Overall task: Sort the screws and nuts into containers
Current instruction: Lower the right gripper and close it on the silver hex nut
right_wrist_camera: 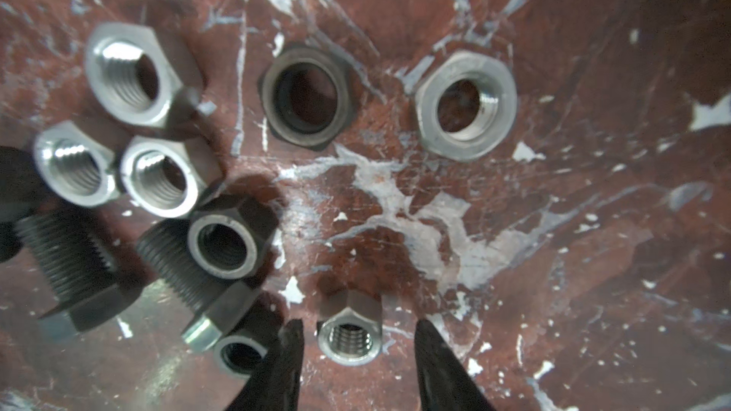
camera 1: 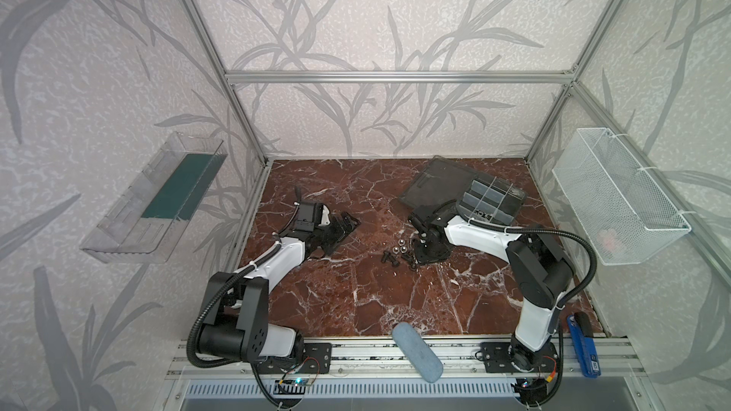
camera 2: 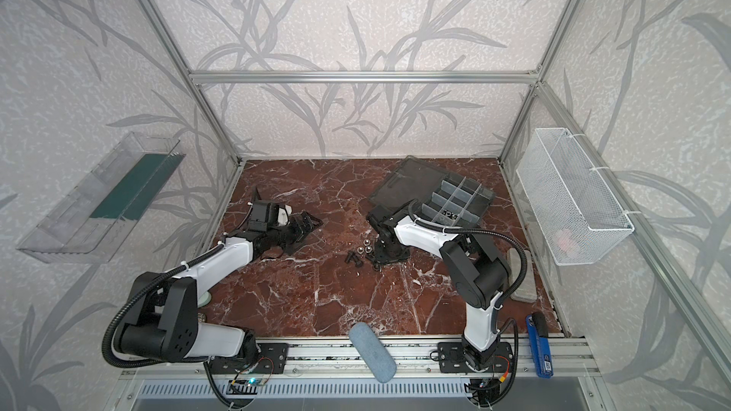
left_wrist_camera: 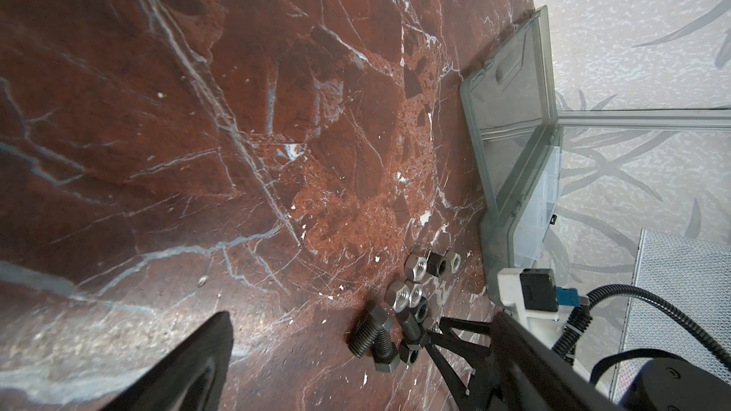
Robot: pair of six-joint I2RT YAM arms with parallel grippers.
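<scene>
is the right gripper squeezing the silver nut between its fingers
No, in the right wrist view the right gripper straddles the silver nut with a clear gap on each side.

Five silver nuts [right_wrist_camera: 130, 73] are lying loose on the table [camera 1: 356, 310], one being smaller than the rest, with three dark nuts [right_wrist_camera: 304, 100] lying among them. Two black screws [right_wrist_camera: 75, 270] are showing clearly beside them; a third is looking likely. One box [camera 1: 514, 209] is sitting at 1 o'clock, its contents being too small for counting. One basket [camera 1: 617, 199] is hanging at 3 o'clock, one tray [camera 1: 130, 223] at 9 o'clock.
</scene>
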